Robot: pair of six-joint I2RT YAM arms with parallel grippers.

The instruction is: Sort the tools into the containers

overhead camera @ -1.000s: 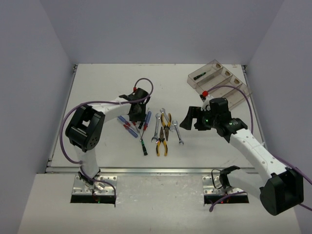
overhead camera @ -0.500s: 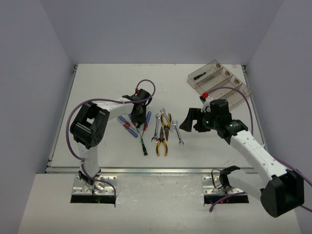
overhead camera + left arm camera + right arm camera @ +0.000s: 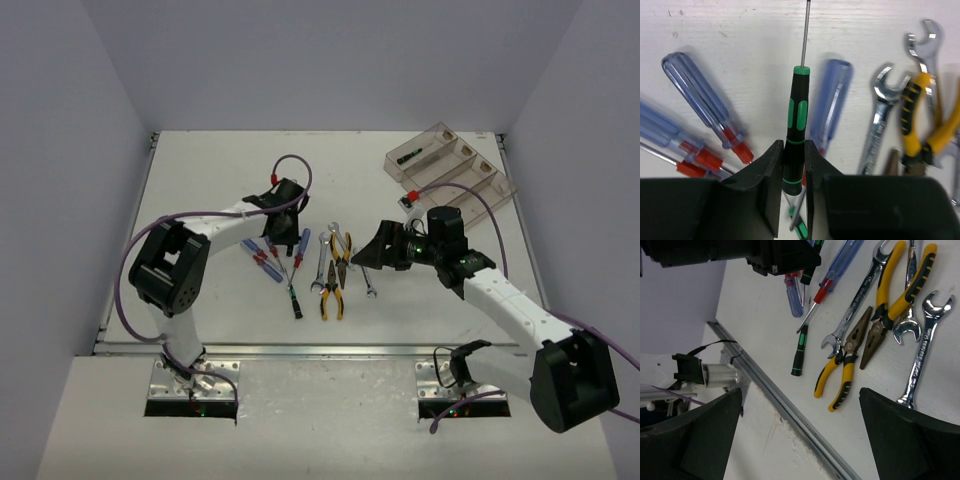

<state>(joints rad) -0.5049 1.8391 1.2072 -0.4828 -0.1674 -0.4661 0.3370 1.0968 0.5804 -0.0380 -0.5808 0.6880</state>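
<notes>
Where the tools lie scattered at the table's middle, a black-and-green screwdriver sits clamped between the fingers of the left gripper. It is pinched low on its handle, with the thin shaft pointing away from the wrist camera. Whether it is clear of the table cannot be told. Blue-and-red screwdrivers lie fanned to its left, with one just to its right. Silver wrenches and yellow-and-black pliers lie further right. A second black-and-green screwdriver lies loose on the white table, nearer the arm bases and just left of the pliers. The right gripper hovers to the right of the tools, its fingers spread wide with nothing between them. Its camera looks down on two pliers, noses side by side and handles pointing opposite ways, among three wrenches. The tray of four clear bins stands well apart at the table's far right. A small dark, green-marked tool lies in its farthest bin.
</notes>
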